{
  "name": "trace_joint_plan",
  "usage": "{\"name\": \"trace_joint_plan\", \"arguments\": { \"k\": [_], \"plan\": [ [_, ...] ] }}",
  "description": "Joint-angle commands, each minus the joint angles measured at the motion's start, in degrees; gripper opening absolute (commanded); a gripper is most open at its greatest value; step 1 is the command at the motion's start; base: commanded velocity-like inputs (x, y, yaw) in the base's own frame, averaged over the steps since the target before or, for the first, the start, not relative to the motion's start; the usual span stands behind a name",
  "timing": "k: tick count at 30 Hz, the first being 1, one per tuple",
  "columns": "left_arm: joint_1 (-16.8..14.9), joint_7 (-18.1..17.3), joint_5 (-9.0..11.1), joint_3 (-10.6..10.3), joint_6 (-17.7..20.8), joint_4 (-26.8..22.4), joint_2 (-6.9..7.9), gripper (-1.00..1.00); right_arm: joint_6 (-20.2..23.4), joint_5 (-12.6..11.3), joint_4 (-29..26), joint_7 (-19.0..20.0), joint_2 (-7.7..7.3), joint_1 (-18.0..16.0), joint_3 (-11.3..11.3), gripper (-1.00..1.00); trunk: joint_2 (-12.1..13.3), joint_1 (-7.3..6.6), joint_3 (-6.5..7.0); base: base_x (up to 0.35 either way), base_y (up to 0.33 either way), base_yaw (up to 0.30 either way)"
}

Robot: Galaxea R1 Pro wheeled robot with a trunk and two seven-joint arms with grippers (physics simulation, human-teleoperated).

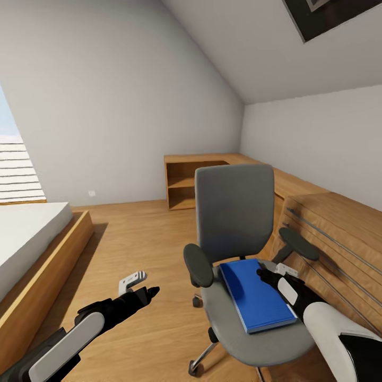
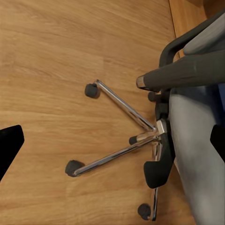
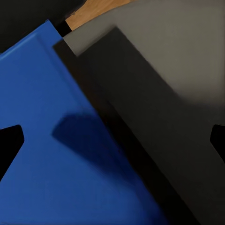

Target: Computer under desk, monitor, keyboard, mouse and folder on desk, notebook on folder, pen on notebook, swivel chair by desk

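Chair (image 2: pixel 187 93) base seen from above, on oak floor (image 2: pixel 56 47).
Chrome spokes (image 2: pixel 124 105) radiate from the hub to black castors (image 2: pixel 92 90); a black armrest (image 2: pixel 187 70) overhangs the grey seat (image 2: pixel 197 154); dark fingertips (image 2: pixel 9 145) spread at both edges.

Bright, even daylight; soft shadows

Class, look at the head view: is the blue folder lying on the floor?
No, the folder lies flat on the seat of the chair, above the floor.
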Motion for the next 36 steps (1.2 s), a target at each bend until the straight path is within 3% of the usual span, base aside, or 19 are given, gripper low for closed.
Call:
{"name": "trace_joint_plan", "arguments": {
  "k": [1, 14, 23, 27, 36],
  "plan": [
    [-0.1, 0.4, 0.3, -0.1, 0.0, -0.1, 0.04, 1.0, 0.4, -0.3, -0.1, -0.2, 0.02, 0.0, -0.2, 1.0, 0.0, -0.01, -0.06, 0.0, 0.0, 0.0],
    [-0.1, 0.3, 0.4, 0.0, 0.1, -0.1, 0.05, 1.0, 0.4, -0.2, -0.1, -0.2, 0.02, 0.0, 0.1, 1.0, -4.0, 2.19, -1.86, 0.0, 0.0, 0.0],
    [-0.1, 0.3, 0.6, 0.0, 0.1, 0.2, 0.14, 1.0, 0.4, -0.2, -0.1, -0.2, 0.02, 0.0, 0.4, 1.0, -4.0, 2.19, -1.86, 0.0, 0.0, 0.0],
    [-0.1, -0.1, 0.4, 0.0, 0.0, 2.4, 0.11, 1.0, 0.4, -0.2, -0.1, -0.2, 0.02, 0.0, 0.4, 1.0, -4.0, 2.19, -1.86, -0.011, 0.0, 0.0],
    [-0.1, -0.3, 0.4, 0.0, 0.0, 3.2, 0.04, 1.0, 0.4, -0.1, -0.1, -0.2, 0.02, 0.0, 0.5, 1.0, -4.0, 2.19, -1.86, -0.198, 0.0, 0.0]
  ]
}}
